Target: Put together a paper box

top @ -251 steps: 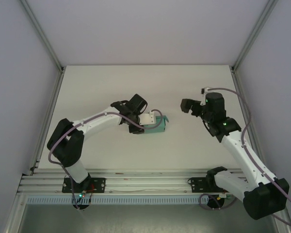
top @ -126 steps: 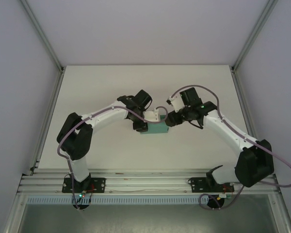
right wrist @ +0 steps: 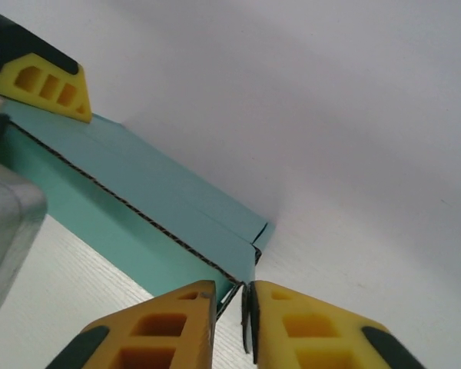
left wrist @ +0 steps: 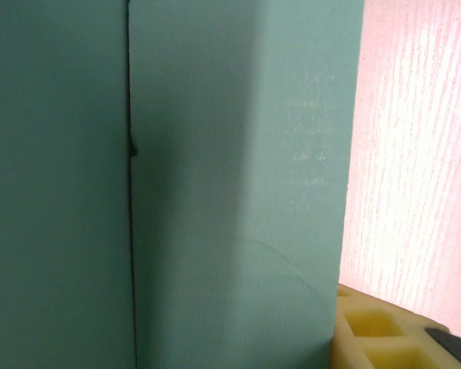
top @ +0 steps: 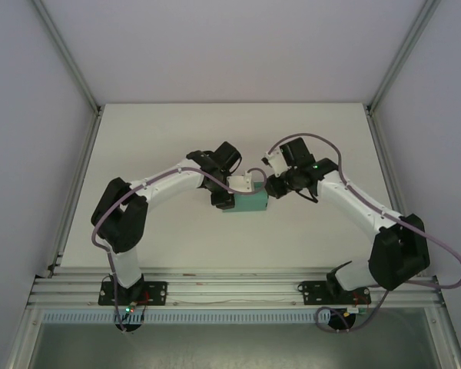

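Observation:
The teal paper box (top: 250,204) lies near the middle of the table as a small box shape with upright walls. My left gripper (top: 232,191) is shut on its left part. The box's teal wall (left wrist: 215,154) sits right against the left wrist camera, with one yellow finger pad (left wrist: 369,330) beside it. My right gripper (top: 272,187) is at the box's right end. In the right wrist view the two yellow fingers (right wrist: 177,315) of this gripper (right wrist: 232,286) have closed on the thin cardboard edge at the box's corner (right wrist: 242,257). The left gripper's yellow finger (right wrist: 46,81) presses on the box's far end.
The white table (top: 330,138) has free room behind and to both sides of the box. White walls with metal posts (top: 69,61) enclose it. An aluminium rail (top: 230,290) runs along the near edge by the arm bases.
The right arm swung left to the box's right end and its jaws closed from wide open onto the cardboard edge. The left arm shifted the box slightly right, then held still.

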Available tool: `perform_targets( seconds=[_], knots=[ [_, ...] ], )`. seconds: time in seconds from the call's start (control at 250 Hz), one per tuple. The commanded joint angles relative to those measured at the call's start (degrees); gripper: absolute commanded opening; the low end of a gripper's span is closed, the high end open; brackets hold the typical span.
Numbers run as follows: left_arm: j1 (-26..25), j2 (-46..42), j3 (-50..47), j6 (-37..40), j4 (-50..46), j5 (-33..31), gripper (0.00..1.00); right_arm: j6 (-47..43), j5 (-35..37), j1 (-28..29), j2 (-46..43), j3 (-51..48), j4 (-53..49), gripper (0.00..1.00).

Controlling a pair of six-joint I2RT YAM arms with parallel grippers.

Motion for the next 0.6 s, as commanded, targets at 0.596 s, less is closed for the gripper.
perform_targets(
  seconds=[0.596],
  knots=[
    [-0.1,0.9,0.7,-3.1,0.4,0.8,0.48,29.1,1.5,1.9,-1.3,0.0,3.5,0.0]
  ],
)
